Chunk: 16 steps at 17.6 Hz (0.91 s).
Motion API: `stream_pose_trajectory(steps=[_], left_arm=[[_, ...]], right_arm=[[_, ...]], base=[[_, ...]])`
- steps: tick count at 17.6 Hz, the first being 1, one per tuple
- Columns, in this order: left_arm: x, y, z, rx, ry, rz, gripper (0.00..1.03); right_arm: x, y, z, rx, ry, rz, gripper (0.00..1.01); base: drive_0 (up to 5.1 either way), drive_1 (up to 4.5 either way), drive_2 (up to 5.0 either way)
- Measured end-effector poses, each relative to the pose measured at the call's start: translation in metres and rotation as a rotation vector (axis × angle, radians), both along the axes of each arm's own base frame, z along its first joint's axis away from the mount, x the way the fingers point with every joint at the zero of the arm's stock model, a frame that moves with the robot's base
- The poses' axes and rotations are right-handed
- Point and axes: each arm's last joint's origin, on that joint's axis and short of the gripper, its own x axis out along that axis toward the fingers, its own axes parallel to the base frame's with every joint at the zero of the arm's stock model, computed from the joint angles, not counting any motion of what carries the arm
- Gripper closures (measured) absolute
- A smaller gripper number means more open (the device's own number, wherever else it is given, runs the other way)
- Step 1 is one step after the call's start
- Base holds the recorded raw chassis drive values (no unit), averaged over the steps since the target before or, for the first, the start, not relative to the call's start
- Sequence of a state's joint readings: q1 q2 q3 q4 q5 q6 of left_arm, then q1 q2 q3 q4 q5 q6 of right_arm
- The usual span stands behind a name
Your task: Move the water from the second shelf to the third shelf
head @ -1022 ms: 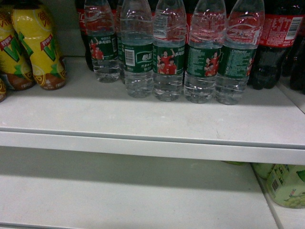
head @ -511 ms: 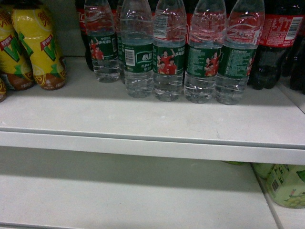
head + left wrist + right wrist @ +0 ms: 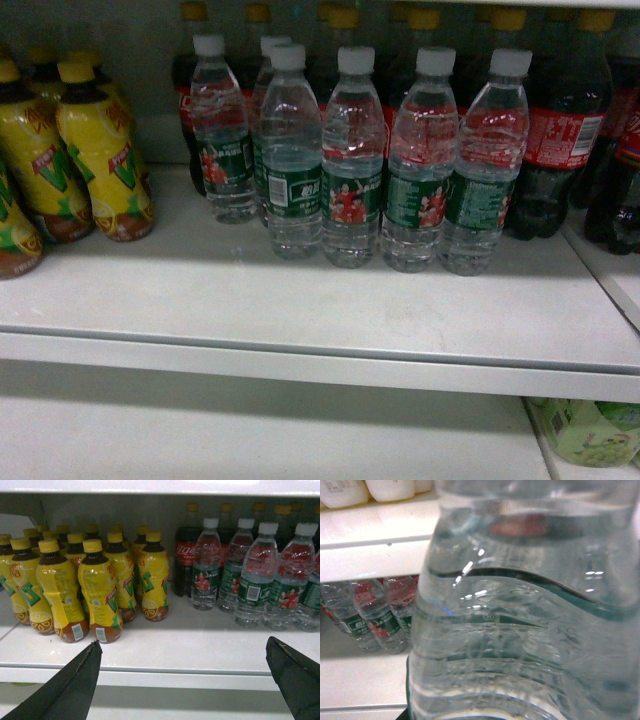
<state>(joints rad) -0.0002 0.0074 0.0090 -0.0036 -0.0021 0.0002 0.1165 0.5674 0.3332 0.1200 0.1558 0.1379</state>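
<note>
Water (image 3: 520,630) filled my right wrist view, so close I judged it sat in that hand, though I could not see the fingers or tell their state. My left hand (image 3: 185,677) hung open before the shelf (image 3: 190,650). A loose grip risked dropping it, or clipping the row of bottles (image 3: 400,190).

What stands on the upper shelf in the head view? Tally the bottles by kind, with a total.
Water bottles: 6
Cola bottles: at least 6, rows overlap
Yellow tea bottles: at least 4
Total: at least 16

Six water bottles (image 3: 352,160) stand by many yellow tea bottles (image 3: 102,595) and cola bottles (image 3: 562,140).
</note>
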Motion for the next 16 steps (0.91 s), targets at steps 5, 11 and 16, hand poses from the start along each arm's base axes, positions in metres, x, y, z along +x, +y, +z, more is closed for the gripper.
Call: stream_pose_trajectory(steps=[5,11,16], left_arm=[[0.0,-0.0001,-0.0002,0.0,0.002,-0.002,0.05],[0.0,-0.0001,0.0004,0.0,-0.004,-0.002,0.05],[0.0,0.0,0.0002,0.0,-0.002,-0.002,0.05]], right_arm=[[0.0,0.0,0.0002,0.001,-0.002,-0.001,0.58],[0.0,0.0,0.0006,0.001,-0.006,0.0,0.58],[-0.0002,0.0,0.0015,0.001,-0.009,-0.001,0.58]], base=[[0.0,0.0,0.0],[0.0,0.0,0.0],[0.0,0.0,0.0]])
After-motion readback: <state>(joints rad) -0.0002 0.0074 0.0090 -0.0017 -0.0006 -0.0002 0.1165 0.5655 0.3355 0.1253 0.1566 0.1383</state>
